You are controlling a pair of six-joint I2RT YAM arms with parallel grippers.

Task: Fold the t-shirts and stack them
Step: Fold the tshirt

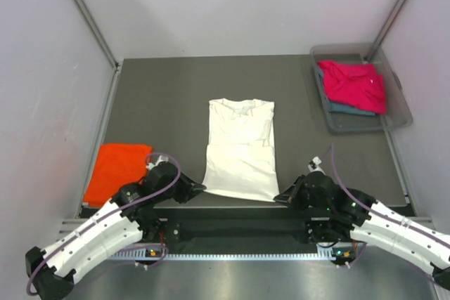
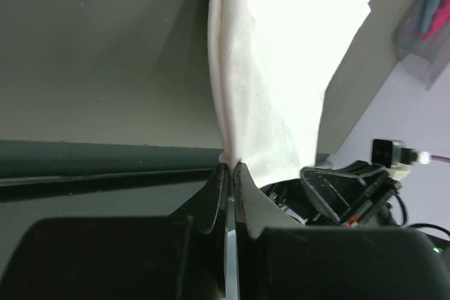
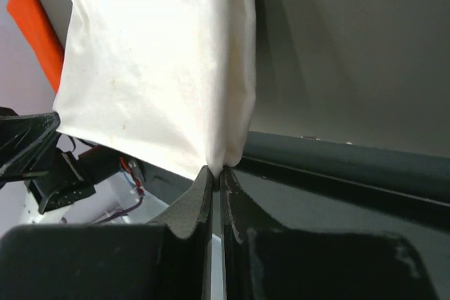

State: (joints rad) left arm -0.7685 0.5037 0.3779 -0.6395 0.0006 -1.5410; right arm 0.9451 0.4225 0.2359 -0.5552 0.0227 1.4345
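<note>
- Cream-white t-shirt (image 1: 240,149) lies in the middle of the table (image 1: 162,103) with its near end held up off it, its long axis running near to far.
- Left gripper (image 1: 200,189) is clenched on its near-left hem corner; right gripper (image 1: 279,198) is clenched on the near-right corner.
- Cloth stretches straight away toward the far side, both arms equally close.
</note>
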